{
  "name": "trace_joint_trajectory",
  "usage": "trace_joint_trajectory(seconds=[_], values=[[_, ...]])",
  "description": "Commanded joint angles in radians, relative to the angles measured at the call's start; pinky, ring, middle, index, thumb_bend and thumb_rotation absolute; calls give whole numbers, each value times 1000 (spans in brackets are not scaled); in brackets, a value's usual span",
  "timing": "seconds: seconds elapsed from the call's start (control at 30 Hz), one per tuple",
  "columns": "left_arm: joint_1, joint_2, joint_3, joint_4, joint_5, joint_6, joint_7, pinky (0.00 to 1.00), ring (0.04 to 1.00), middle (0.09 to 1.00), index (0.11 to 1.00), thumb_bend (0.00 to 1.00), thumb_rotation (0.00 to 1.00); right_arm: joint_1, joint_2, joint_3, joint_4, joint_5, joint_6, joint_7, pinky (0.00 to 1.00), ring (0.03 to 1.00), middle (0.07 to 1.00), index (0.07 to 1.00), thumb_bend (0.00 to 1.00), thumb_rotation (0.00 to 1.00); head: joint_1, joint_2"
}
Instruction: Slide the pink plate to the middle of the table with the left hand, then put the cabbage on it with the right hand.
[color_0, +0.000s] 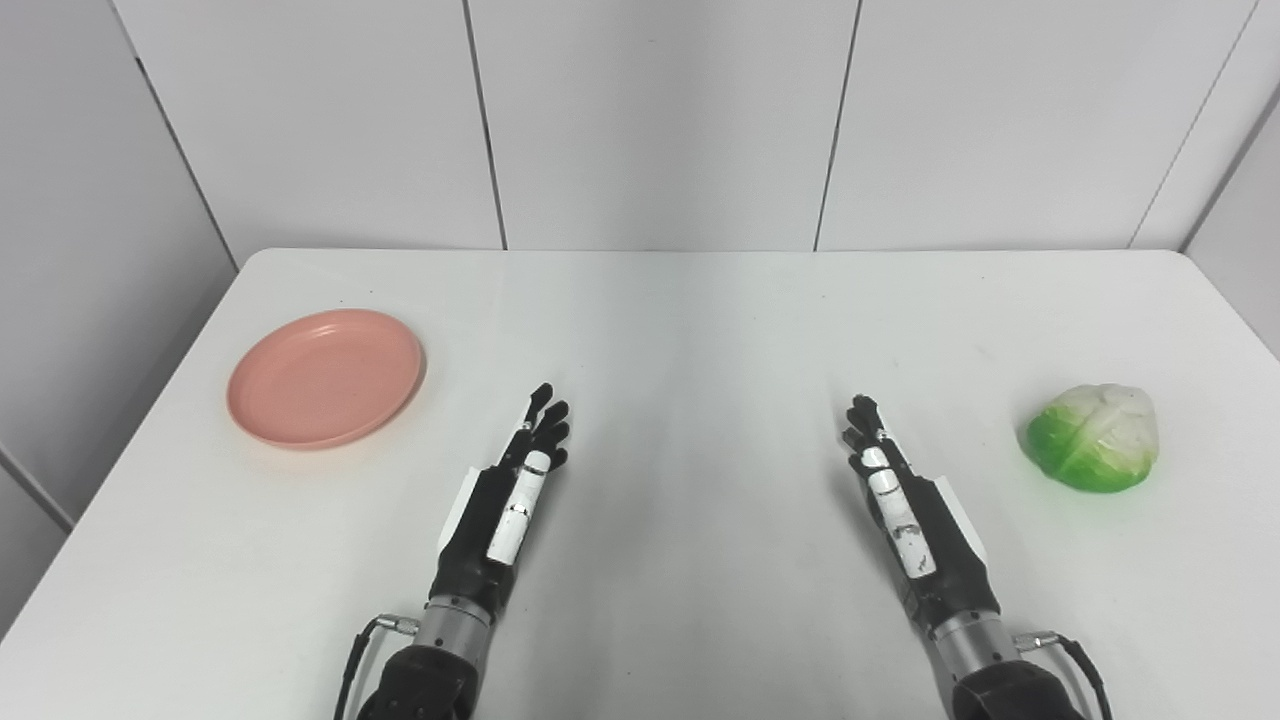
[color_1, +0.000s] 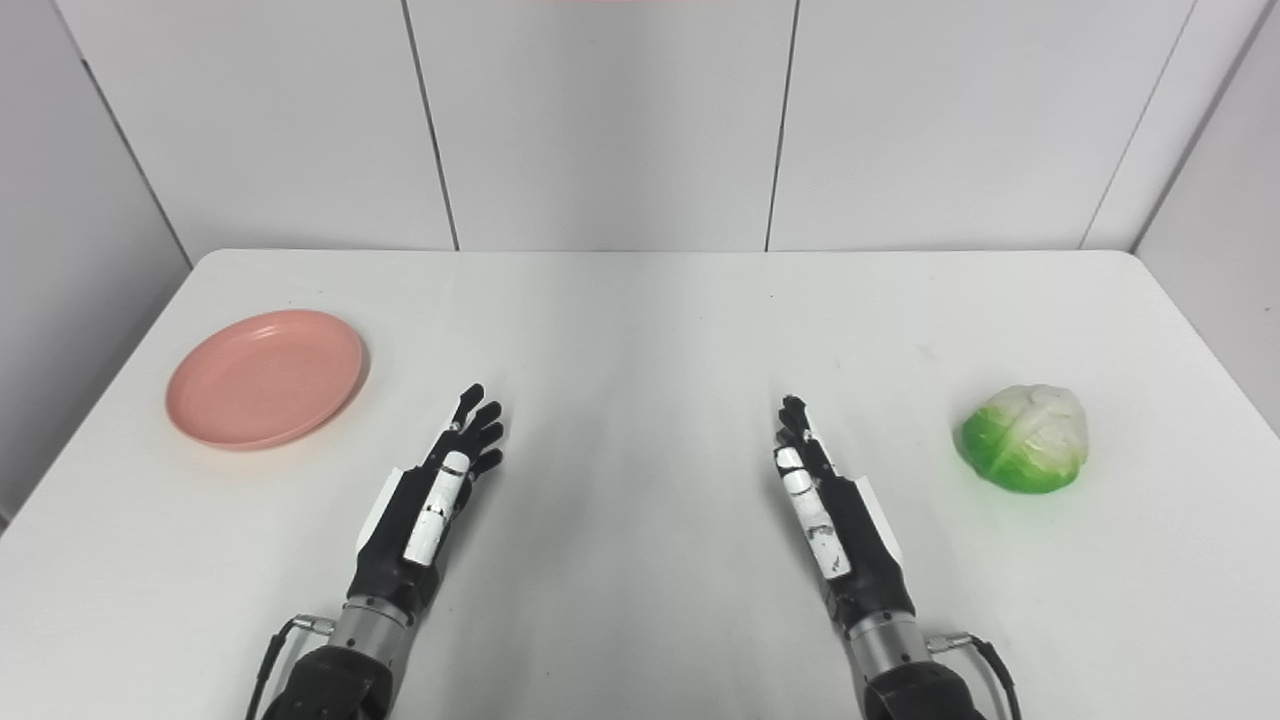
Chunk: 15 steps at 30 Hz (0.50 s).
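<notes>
Pink plate (color_0: 325, 377) w/ nothing in it, cabbage (color_0: 1094, 437) far right, left robot hand (color_0: 515, 490) & right robot hand (color_0: 900, 505) both wide.

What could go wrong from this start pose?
1. The pink plate sits near the table's left edge; a badly angled push from the left hand might send it toward that edge instead of the middle.
2. The plate is shallow with a low rim, so fingers could slip over it.
3. The cabbage is rounded and the right hand is open beside it; it could roll away on contact, or roll off the plate.
</notes>
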Motion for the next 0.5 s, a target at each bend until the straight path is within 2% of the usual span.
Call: trace_joint_trajectory(seconds=[0.0,0.47], values=[[16,-3,-5,45,-6,-4,-4,925,955,964,968,433,1000,-6,0,7,-1,3,0,13,1000,1000,1000,1000,265,1000,1,0],[15,-3,-7,43,1,4,-2,933,960,966,971,438,1000,-8,-1,7,-1,2,4,12,1000,1000,1000,1000,275,1000,1,1]])
